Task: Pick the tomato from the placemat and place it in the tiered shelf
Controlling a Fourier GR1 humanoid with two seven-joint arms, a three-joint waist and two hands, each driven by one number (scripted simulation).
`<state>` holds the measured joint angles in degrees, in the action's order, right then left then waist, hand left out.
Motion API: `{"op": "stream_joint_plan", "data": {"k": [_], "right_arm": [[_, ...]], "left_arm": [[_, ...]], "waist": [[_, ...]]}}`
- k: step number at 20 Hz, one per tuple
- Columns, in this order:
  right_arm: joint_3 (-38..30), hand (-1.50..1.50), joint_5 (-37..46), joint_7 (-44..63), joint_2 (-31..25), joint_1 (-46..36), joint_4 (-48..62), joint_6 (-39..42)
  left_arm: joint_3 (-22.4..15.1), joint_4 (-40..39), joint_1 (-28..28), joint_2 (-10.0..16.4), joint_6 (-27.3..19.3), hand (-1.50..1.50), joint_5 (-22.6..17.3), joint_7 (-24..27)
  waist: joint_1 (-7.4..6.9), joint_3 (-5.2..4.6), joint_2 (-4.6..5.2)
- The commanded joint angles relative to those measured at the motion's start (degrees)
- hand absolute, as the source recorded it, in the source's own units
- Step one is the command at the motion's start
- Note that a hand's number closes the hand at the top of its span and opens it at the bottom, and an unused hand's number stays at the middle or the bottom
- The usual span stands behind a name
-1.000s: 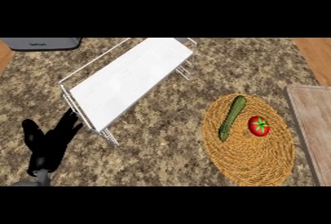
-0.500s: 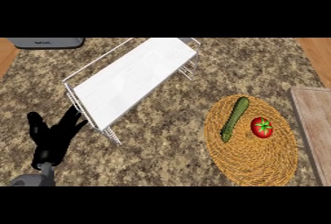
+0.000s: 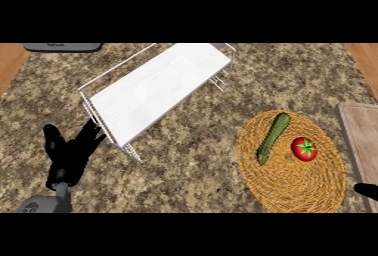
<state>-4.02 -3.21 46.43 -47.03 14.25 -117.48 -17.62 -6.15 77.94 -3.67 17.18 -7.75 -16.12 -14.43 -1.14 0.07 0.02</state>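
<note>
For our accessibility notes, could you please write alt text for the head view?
A red tomato and a green zucchini lie on a woven placemat at right; a white tiered shelf stands upper left. The open left hand rests lower left.

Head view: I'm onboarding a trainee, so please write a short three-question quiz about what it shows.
1. True or false: the tomato lies on the woven placemat.
2. What lies beside the tomato on the mat? A) a carrot B) a green zucchini C) a spoon
3. Fill in: the left hand shows at the view's lower ____, near the tiered shelf.
Key: 1 true; 2 B; 3 left.
</note>
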Motion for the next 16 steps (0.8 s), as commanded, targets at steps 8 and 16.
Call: {"op": "stream_joint_plan", "data": {"k": [8,16], "right_arm": [[15.2,-1.5,11.8,20.1,4.7,-21.9,12.6,3.3],[18.7,-1.5,16.7,24.1,8.2,-23.0,15.7,6.2]], "left_arm": [[1.0,-2.5,-1.4,-0.8,0.7,0.0,1.3,-1.0],[3.4,-5.2,0.7,-1.2,2.6,0.0,1.3,3.4]], "waist": [[0.11,-0.11,0.19],[0.97,-0.13,0.06]]}}
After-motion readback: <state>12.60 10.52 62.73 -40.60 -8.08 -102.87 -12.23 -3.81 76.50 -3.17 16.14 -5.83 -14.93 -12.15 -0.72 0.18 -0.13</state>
